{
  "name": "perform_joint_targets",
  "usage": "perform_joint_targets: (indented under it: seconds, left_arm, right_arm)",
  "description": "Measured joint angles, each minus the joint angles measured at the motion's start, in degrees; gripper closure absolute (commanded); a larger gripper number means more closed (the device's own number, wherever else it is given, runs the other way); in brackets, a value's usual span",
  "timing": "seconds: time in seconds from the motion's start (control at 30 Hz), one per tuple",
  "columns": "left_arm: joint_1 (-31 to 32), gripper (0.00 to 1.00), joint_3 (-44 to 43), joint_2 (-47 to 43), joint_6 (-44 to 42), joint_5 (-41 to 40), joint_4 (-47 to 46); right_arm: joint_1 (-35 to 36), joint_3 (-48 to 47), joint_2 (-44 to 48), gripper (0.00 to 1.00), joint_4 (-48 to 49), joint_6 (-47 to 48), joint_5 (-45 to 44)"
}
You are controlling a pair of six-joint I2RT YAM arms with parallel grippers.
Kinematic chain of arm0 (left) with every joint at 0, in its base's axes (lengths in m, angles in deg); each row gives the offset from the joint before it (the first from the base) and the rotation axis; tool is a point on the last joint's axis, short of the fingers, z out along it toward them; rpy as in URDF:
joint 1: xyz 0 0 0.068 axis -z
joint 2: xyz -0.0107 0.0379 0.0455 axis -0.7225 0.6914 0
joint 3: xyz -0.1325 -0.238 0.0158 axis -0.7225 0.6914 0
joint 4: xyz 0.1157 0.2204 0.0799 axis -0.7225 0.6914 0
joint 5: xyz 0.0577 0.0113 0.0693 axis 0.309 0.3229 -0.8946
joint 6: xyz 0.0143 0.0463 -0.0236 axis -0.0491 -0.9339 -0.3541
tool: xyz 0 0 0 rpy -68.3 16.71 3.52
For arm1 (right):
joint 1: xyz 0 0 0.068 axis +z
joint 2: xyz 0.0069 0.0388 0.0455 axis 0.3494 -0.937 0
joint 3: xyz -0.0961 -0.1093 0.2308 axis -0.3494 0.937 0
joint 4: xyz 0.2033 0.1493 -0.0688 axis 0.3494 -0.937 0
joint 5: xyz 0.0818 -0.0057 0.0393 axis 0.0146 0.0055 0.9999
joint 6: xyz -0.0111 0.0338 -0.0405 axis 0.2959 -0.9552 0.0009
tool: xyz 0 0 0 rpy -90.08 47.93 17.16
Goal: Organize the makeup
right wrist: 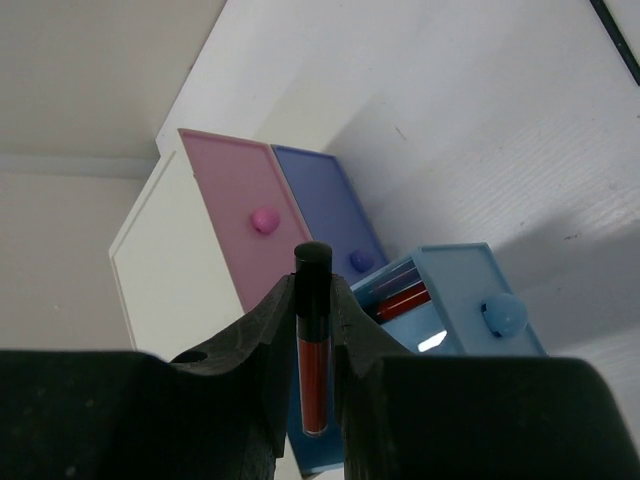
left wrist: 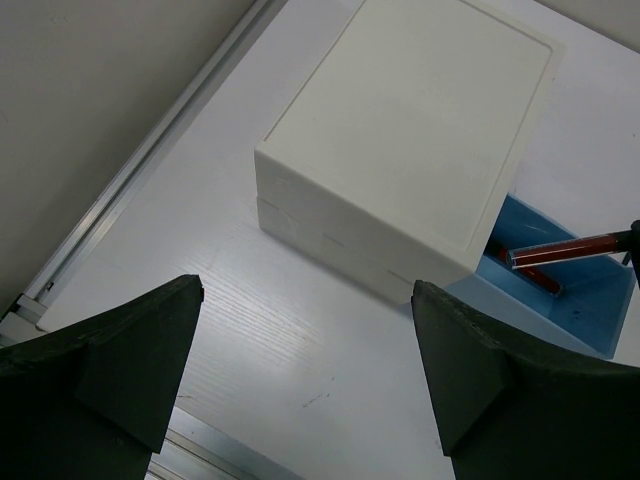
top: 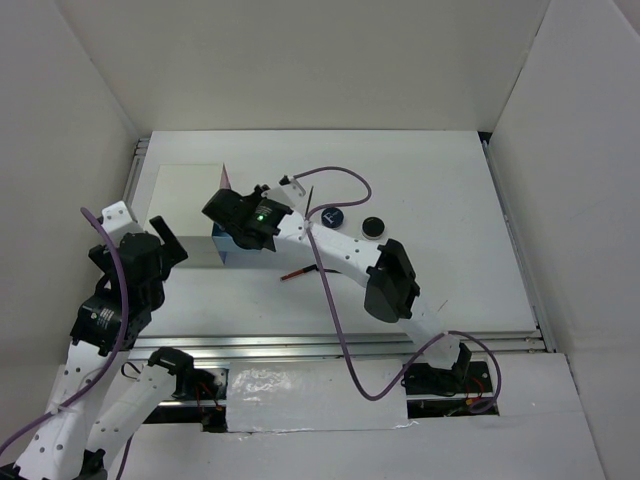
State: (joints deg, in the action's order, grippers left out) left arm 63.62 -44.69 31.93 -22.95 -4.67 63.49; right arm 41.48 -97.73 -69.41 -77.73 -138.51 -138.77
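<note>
Three red tubes, one open drawer

One glossy tube (right wrist: 311,375) (black cap, clear barrel of red) is clenched between the matte black fingers (right wrist: 252,342) of the right gripper (right wrist: 312,298), over the open light-blue drawer (right wrist: 455,285). That drawer, smooth plastic with a round knob (right wrist: 503,313), holds a second tube (right wrist: 404,299) of the same red, lying along its wall. Next to it are the pink drawer (right wrist: 238,205) and a darker blue drawer (right wrist: 322,205), each a flat front with a small button knob. Both are set in the box (left wrist: 410,130), a plain white block with smooth sides and softly rounded corners. The left gripper (left wrist: 308,300) hangs near the box, jaws released wide, nothing between them. On the finely ribbed white table (top: 440,280) lie a blue-topped compact (top: 333,216), a black compact (top: 373,227) beside it, both round, a black-capped red tube and a thin black pencil, all well apart from the box.
</note>
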Motion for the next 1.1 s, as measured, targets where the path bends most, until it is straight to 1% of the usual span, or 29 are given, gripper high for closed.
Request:
perform_joint_targets:
  seconds: [0.3, 0.4, 0.5, 0.87, 0.93, 0.97, 1.1]
  left_arm:
    - [0.2, 0.01, 0.0, 0.0, 1.0, 0.0, 0.2]
    - [0.3, 0.01, 0.0, 0.0, 1.0, 0.0, 0.2]
    - [0.4, 0.0, 0.0, 0.0, 1.0, 0.0, 0.2]
    - [0.4, 0.01, 0.0, -0.4, 1.0, -0.1, 0.3]
    - [0.4, 0.01, 0.0, -0.5, 1.0, -0.1, 0.3]
    - [0.4, 0.01, 0.0, -0.6, 1.0, -0.1, 0.3]
    - [0.4, 0.01, 0.0, -0.8, 1.0, -0.1, 0.3]
  right_arm:
    - [0.1, 0.0, -1.1, 0.95, 0.1, 0.3, -2.2]
    - [0.1, 0.0, -1.1, 0.9, 0.5, 0.9, -2.5]
    - [0.2, 0.0, -1.1, 0.79, 1.4, 1.7, -2.9]
    - [2.0, -0.1, -1.1, 0.77, 3.5, 3.7, -3.8]
    - [2.1, -0.1, -1.1, 0.74, 3.8, 3.9, -3.8]
    - [2.1, -0.1, -1.1, 0.7, 4.0, 3.9, -3.7]
    - [2.1, -0.1, -1.1, 0.66, 4.7, 4.3, -3.7]
